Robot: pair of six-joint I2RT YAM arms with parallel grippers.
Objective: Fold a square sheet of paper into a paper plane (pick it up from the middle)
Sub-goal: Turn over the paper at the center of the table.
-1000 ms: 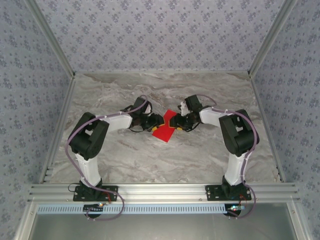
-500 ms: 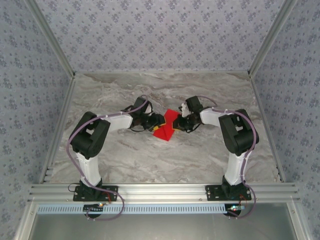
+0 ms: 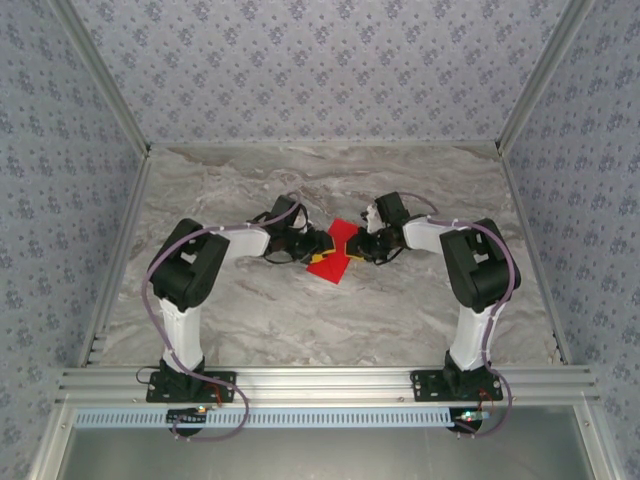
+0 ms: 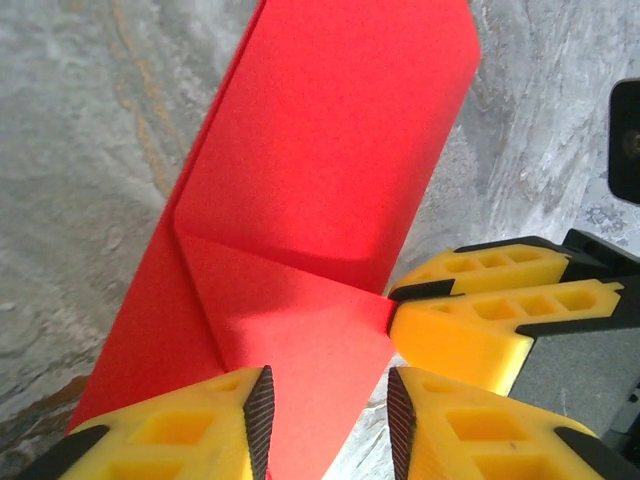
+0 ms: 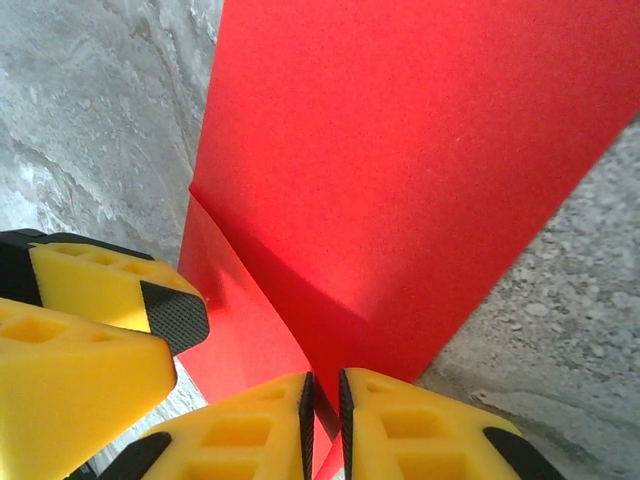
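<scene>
Top external view: on the marble table point(image 3: 400, 320) the left gripper point(image 3: 320, 243) reaches in from 9 o'clock to the red sheet of paper point(image 3: 327, 263). The sheet lies partly folded near the table's middle, slanting from 7 to 1 o'clock. The right gripper point(image 3: 353, 244) meets the sheet from 3 o'clock.

Left wrist view: at 6 o'clock the left gripper's yellow fingers point(image 4: 200, 430) stand apart, gripping nothing, with a folded corner of the sheet lying loose in the gap. At 4 o'clock the right gripper's tips touch the flap's corner.

Right wrist view: at 8 o'clock the left gripper's fingers sit just beside the flap. At 6 o'clock the right gripper's jaws are slightly open around the sheet's edge.
</scene>
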